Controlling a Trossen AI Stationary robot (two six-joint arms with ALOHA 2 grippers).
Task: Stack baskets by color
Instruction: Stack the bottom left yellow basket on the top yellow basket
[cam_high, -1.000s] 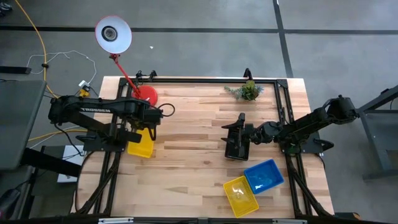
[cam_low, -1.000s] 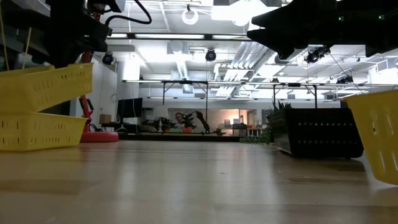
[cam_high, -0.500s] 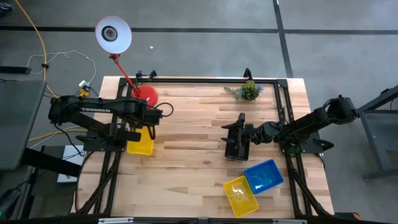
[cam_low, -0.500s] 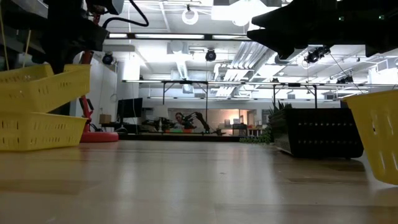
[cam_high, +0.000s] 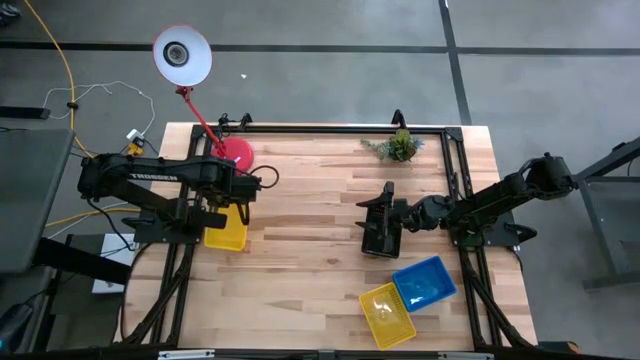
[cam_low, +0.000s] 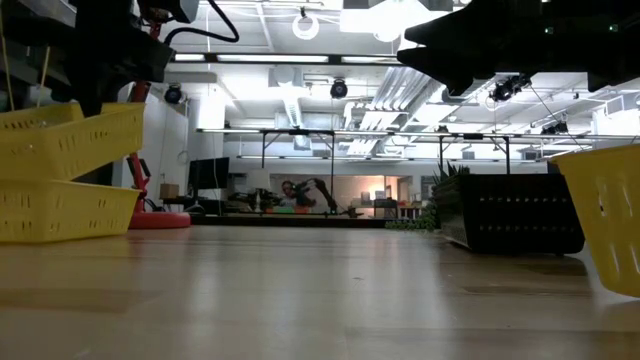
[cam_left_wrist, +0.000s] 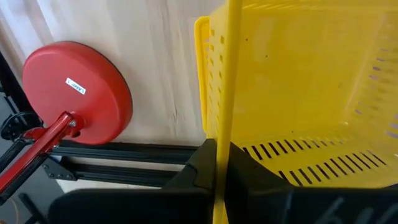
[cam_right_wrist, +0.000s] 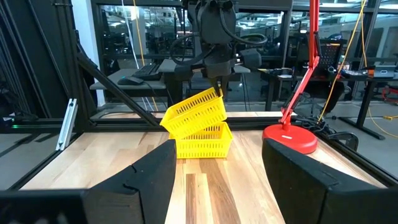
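Observation:
At the table's left, my left gripper (cam_high: 234, 200) points down, shut on a yellow basket (cam_right_wrist: 194, 111) that is tilted over a second yellow basket (cam_right_wrist: 202, 142). The second one sits flat on the table. The tilted basket's low end seems to rest on the lower basket's rim. Right of the middle, my right gripper (cam_right_wrist: 217, 186) is level and open, with nothing between its fingers. It hangs above a black basket (cam_low: 510, 212) that stands on the table. A blue basket (cam_high: 425, 281) and a third yellow basket (cam_high: 387, 313) lie side by side at the near right. My left gripper pinches the upper yellow basket's side wall at the rim (cam_left_wrist: 224, 134), one finger inside the basket and one outside. The fingers come from above, pointing down. The held end (cam_right_wrist: 216, 94) is raised. The opposite end (cam_right_wrist: 168, 124) hangs low at the lower basket's rim.
A red lamp base (cam_high: 236, 152) stands just beyond the yellow baskets, its stem slanting up to the lamp head (cam_high: 182, 55). A small green plant (cam_high: 400, 147) sits at the far edge. The black frame rail (cam_high: 340, 128) borders the table. Bare wood lies between the two arms.
My left gripper has rolled slightly in place. The held yellow basket has turned with it and now sits squarer over the lower basket.

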